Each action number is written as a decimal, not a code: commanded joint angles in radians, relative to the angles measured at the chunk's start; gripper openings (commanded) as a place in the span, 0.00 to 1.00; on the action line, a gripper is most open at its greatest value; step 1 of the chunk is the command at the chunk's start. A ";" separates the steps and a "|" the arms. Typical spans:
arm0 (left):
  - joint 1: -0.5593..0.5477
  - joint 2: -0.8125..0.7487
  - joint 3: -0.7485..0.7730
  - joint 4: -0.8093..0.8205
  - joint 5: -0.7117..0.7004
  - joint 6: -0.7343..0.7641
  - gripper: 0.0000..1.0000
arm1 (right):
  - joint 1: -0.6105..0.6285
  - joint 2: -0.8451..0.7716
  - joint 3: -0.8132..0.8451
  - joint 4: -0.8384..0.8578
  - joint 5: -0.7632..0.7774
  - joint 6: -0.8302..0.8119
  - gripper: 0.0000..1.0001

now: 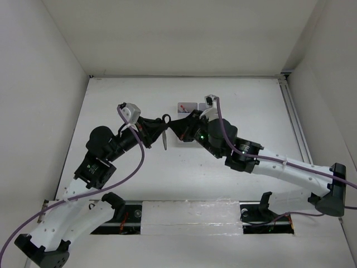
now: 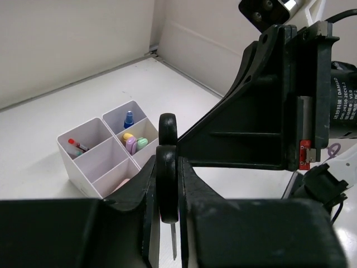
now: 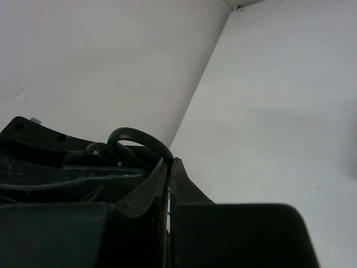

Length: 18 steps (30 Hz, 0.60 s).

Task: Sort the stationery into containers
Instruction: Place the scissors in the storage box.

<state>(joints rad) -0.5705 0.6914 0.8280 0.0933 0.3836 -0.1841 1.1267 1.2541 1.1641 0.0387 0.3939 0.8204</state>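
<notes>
The black-handled scissors [image 1: 165,139] hang blade down above the table, just left of the white organiser tray [image 1: 187,106]. My left gripper [image 1: 158,126] is shut on their handle [image 2: 167,128], and the thin blade shows below the jaws. My right gripper [image 1: 174,124] meets them from the right, shut, with the handle loop [image 3: 139,137] running into its tips. In the left wrist view the tray [image 2: 89,173] holds a red pen [image 2: 75,145], a blue piece [image 2: 129,118] and pastel highlighters [image 2: 134,142] in separate compartments.
White walls enclose the table on the left, back and right. A metal rail [image 1: 295,123] runs along the right edge. Both arm bases sit on a track [image 1: 189,215] at the near edge. The right arm's body [image 2: 290,95] fills the upper right of the left wrist view.
</notes>
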 commanded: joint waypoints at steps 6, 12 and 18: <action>0.003 -0.033 -0.004 0.063 -0.055 0.008 0.00 | 0.028 -0.039 -0.029 0.150 -0.006 -0.043 0.51; 0.012 0.005 -0.023 0.158 -0.055 0.008 0.00 | 0.028 -0.168 -0.115 0.077 0.111 -0.079 0.82; 0.133 0.203 -0.003 0.419 0.103 -0.046 0.00 | 0.028 -0.358 -0.222 -0.092 0.318 -0.089 0.84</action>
<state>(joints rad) -0.4595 0.8249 0.8169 0.3202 0.4164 -0.2081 1.1526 0.9886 0.9806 0.0208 0.5770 0.7521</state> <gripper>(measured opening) 0.084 0.841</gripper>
